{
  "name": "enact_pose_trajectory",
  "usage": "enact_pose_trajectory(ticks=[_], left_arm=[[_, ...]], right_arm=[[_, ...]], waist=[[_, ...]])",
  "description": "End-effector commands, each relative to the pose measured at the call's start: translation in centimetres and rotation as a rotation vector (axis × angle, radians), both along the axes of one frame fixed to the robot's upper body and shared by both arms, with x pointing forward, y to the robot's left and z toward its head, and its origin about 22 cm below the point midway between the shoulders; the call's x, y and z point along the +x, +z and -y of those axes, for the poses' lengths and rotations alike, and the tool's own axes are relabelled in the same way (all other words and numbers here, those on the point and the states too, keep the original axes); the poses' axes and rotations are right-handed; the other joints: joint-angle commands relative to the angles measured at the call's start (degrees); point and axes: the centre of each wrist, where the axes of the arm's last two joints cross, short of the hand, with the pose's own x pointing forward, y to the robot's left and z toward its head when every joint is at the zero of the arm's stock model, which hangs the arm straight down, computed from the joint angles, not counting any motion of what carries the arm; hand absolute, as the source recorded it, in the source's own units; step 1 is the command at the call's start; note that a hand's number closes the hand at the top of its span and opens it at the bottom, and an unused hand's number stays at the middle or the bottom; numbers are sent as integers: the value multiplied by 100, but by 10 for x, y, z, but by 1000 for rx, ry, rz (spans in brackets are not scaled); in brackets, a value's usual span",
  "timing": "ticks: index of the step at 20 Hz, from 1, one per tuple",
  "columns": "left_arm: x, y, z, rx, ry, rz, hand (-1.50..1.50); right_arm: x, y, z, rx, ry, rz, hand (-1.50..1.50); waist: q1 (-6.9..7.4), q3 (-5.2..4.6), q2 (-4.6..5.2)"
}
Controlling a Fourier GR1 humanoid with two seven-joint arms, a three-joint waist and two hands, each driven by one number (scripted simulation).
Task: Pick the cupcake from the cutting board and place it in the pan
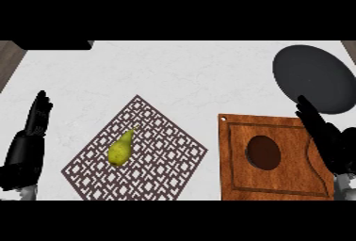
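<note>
A wooden cutting board lies on the white counter at the right of the head view, its long sides running away from the robot. On the board sits the cupcake, seen from straight above as a dark brown round shape somewhat left of the board's middle; from this angle little more of it can be made out. The pan is a dark round shape on the counter beyond the board, near the upper right corner and apart from the board's far edge. The right robot hand hovers over the board's right side, its fingers straight and pointing away toward the pan, holding nothing; it is to the right of the cupcake, with a clear gap between them. The left robot hand rests open at the left edge, fingers up. Between the two hands lies a brown patterned mat, turned like a diamond, with a yellow-green pear lying on it.
</note>
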Motion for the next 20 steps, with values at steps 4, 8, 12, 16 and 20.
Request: enact_pose_trajectory(ticks=[4,8,12,16,20], left_arm=[[26,20,0,-113,-33,-29,0],[50,22,13,-229,-68,-93,0],[42,13,14,-231,-55,-124,0],[47,15,12,-229,-71,-141,0],[40,1,-1,-222,-88,-132,0]], right_arm=[[11,1,-6,177,324,66,150],[6,-11,3,-27,249,260,150],[-32,-4,41,-175,83,454,-150],[-66,31,66,-316,113,483,-150],[-75,95,85,-422,250,370,-150]], waist=[[-102,-73,-101],[-271,-74,-90],[-405,-76,-156],[-302,-86,-154],[-254,-99,-153]])
